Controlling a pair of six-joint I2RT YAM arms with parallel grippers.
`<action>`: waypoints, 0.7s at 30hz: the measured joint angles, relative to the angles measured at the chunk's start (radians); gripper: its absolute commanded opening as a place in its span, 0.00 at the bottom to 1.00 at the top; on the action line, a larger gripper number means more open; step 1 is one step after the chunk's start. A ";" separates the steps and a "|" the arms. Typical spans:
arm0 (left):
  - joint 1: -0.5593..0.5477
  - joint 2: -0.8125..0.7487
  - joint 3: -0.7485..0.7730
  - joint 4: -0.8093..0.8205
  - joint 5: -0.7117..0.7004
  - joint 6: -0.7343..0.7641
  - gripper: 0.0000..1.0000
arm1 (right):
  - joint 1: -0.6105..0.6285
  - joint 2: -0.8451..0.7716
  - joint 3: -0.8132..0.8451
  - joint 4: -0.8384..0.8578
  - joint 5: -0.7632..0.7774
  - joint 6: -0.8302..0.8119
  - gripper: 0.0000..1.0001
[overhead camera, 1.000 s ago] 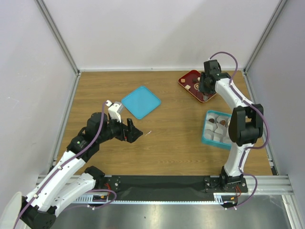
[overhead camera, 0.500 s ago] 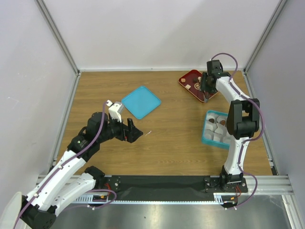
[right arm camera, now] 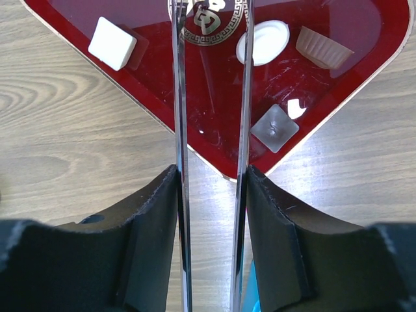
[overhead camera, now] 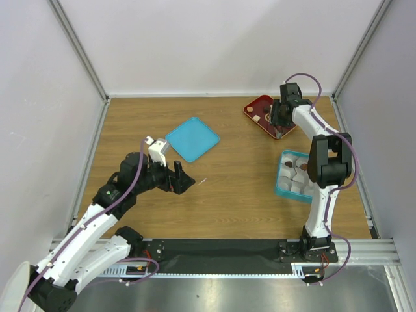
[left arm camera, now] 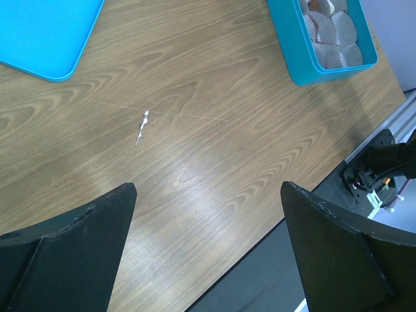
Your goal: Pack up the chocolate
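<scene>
- Hovering over red tray (right arm camera: 214,97), right gripper (right arm camera: 211,19) jaws part-spread, pinching nothing visible.
- Chocolate pieces (right arm camera: 262,42) on tray beside its gold emblem (right arm camera: 211,26); more in teal box (overhead camera: 284,184) near tray.
- Left gripper (left arm camera: 208,195) jaws spread wide, well apart from tray.

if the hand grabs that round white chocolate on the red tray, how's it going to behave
The round white chocolate looks low and flat, so it probably won't roll. The red tray is glossy, so it may slide when nudged. It is small beside the right hand, so likely light and easy to mar.
</scene>
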 measured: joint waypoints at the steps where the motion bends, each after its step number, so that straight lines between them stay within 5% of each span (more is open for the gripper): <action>1: 0.000 0.001 0.000 0.000 0.000 0.000 1.00 | -0.001 0.001 0.001 0.000 -0.001 0.000 0.48; 21: 0.007 0.004 0.000 0.000 0.000 0.000 1.00 | -0.010 0.049 0.032 0.006 -0.003 -0.020 0.35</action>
